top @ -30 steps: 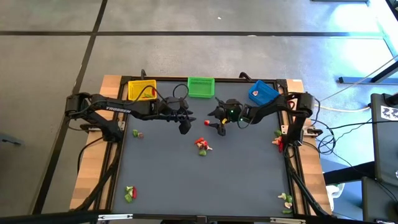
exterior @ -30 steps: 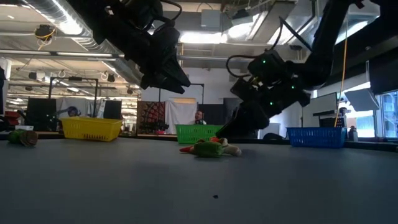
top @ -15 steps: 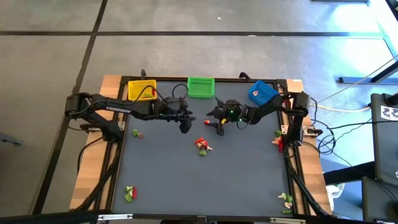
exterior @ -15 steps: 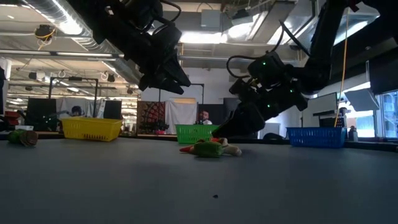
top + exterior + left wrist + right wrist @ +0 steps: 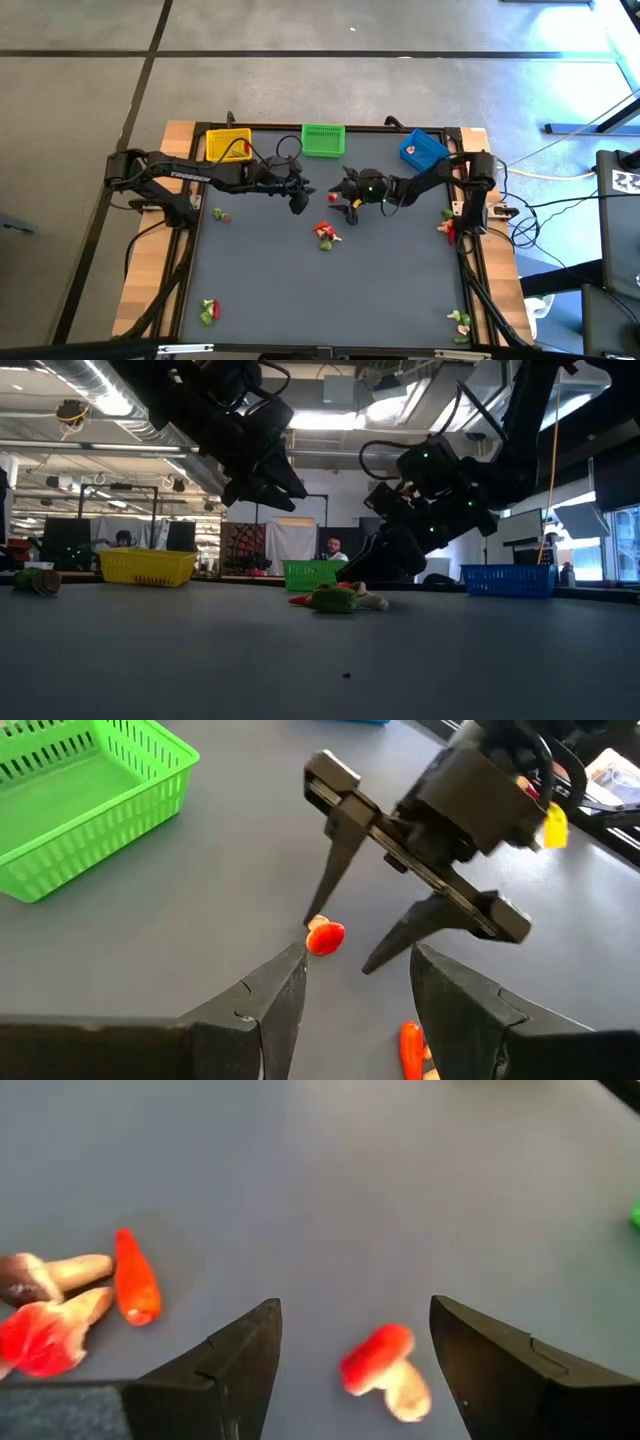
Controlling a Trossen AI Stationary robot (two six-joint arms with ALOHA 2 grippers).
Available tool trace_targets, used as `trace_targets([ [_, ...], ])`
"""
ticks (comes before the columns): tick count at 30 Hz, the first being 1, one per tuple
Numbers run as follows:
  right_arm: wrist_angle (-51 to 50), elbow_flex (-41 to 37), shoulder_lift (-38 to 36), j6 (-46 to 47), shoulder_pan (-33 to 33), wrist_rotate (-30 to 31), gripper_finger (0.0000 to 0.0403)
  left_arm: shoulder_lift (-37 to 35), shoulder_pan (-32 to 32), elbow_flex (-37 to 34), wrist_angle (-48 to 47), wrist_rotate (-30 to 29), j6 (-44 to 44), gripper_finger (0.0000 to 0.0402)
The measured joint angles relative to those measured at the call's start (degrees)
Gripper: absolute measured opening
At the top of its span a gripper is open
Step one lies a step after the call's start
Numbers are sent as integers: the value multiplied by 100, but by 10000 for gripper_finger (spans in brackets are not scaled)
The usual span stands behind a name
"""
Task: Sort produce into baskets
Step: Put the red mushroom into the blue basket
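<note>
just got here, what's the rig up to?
Sorting toy produce into baskets. The right gripper is open, lowered over a small red-capped piece lying apart from the centre pile; nothing is gripped yet. The left gripper hangs open nearby, empty. The yellow basket holds a few pieces; the green basket looks empty and the blue basket holds a red-and-white piece. More clusters lie toward the table's edges.

Two black jointed arms with looping cables; right hand [image 5: 343, 197] shows a green light.

The right gripper [image 5: 337, 200] is seen just beside a red piece [image 5: 329, 199], with a produce cluster [image 5: 324, 234] at its 6 o'clock.
</note>
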Motion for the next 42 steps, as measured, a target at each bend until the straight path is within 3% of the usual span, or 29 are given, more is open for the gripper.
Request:
trace_targets([
  [3, -32, 69, 138, 2, 11, 330, 253, 0, -16, 0, -7, 2, 16, 175],
  [11, -620, 495, 424, 27, 10, 329, 239, 0, -125, 2, -4, -2, 42, 175],
  [21, -912, 531, 405, 37, 25, 285, 62, 0, -125, 2, -22, -2, 54, 175],
  [24, -953, 528, 403, 34, 25, 284, 34, 0, -125, 2, -25, -2, 98, 175],
  [31, -1555, 500, 5, 0, 10, 410, 53, 0, -125, 2, -33, -2, 121, 175],
  [42, -3839, 457, -1628, -718, -105, 1516, 44, 0, -125, 2, -46, 0, 237, 175],
])
